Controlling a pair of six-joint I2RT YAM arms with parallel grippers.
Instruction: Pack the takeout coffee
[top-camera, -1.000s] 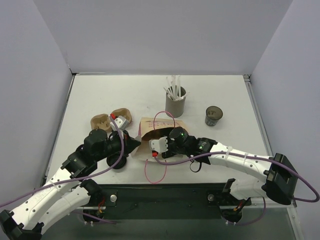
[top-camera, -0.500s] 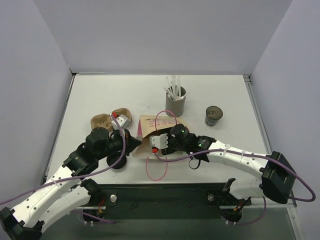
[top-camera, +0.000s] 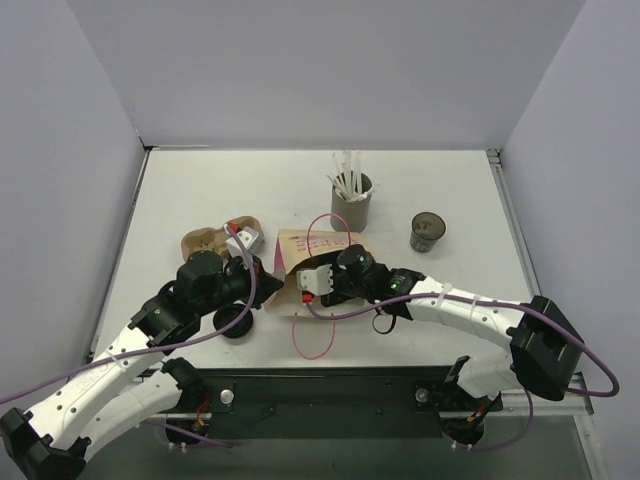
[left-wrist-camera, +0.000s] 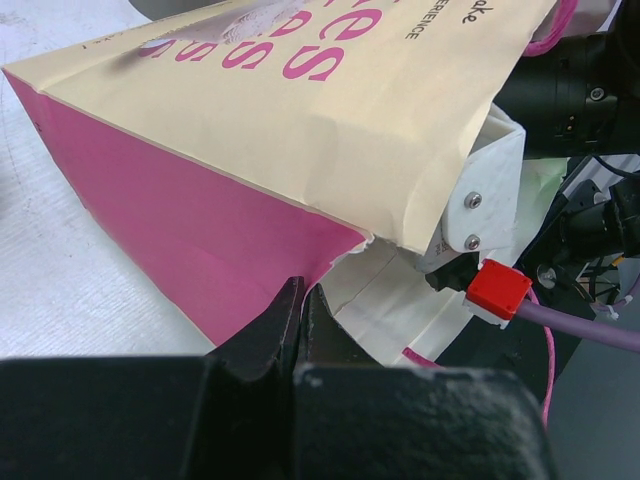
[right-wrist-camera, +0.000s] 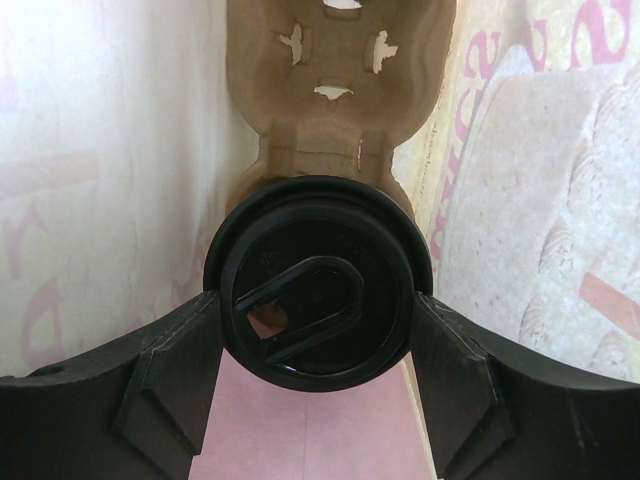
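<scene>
Right wrist: lid (right-wrist-camera: 318, 283) in pincer (right-wrist-camera: 316, 322), carrier (right-wrist-camera: 340, 110) behind

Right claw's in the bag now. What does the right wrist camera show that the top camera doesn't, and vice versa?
Only right wrist: inside the paper bag, the right claw grips a black lid, with a cardboard carrier behind it. Only top: the straw holder, the dark takeout cup standing outside the bag, the left claw pinching the bag's mouth. Both: the bag itself.

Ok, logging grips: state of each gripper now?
Left gripper: shut, at edge of cream-and-pink paper bag.
Right gripper: gripping round black plastic lid.
</scene>
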